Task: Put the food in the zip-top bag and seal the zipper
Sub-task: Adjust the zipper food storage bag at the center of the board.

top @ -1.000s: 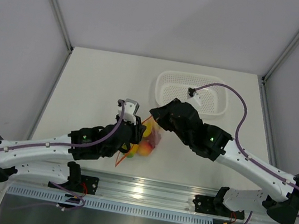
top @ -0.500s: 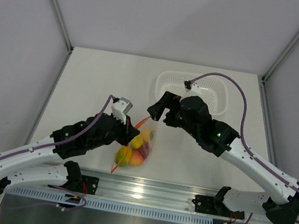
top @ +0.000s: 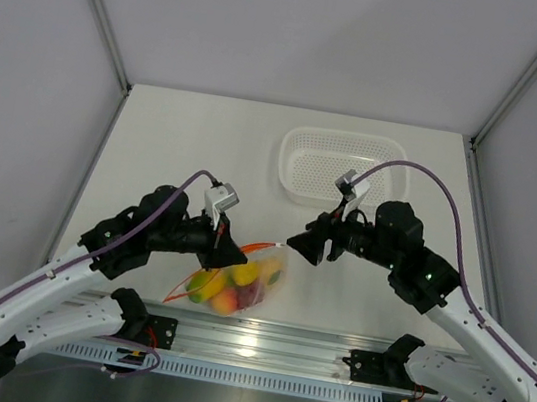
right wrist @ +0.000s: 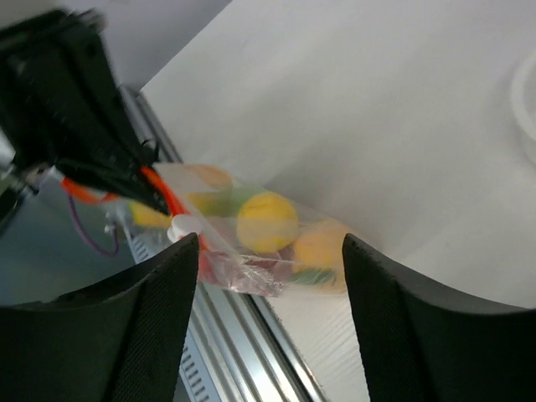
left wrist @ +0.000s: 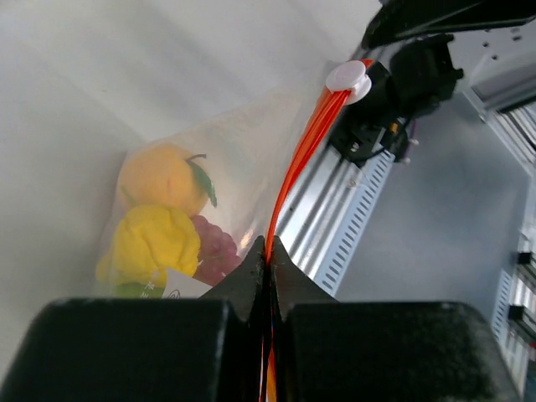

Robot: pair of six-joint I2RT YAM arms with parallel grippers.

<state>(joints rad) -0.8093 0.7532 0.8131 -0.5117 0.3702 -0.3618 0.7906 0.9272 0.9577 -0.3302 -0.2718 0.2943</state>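
The zip-top bag [top: 237,279] lies near the table's front edge, in front of my left gripper. Inside it is the food: an orange fruit [left wrist: 159,177], a yellow piece [left wrist: 151,243], dark red grapes [left wrist: 214,248] and a yellow ball [right wrist: 266,221]. My left gripper [top: 226,247] is shut on the red-orange zipper [left wrist: 301,159], which runs away from the jaws to a white slider [left wrist: 347,75]. My right gripper [top: 300,244] hangs open just right of the bag, holding nothing. In its wrist view the bag [right wrist: 251,251] sits beyond the spread fingers [right wrist: 159,327].
A white perforated basket [top: 344,167] stands at the back right of the table. The aluminium rail [top: 258,341] runs along the front edge, right beside the bag. Both arm bases are mounted on it.
My left gripper closed on the zipper strip and drew the bag toward the front left. My right gripper opened, let go of the bag and pulled back to the right.
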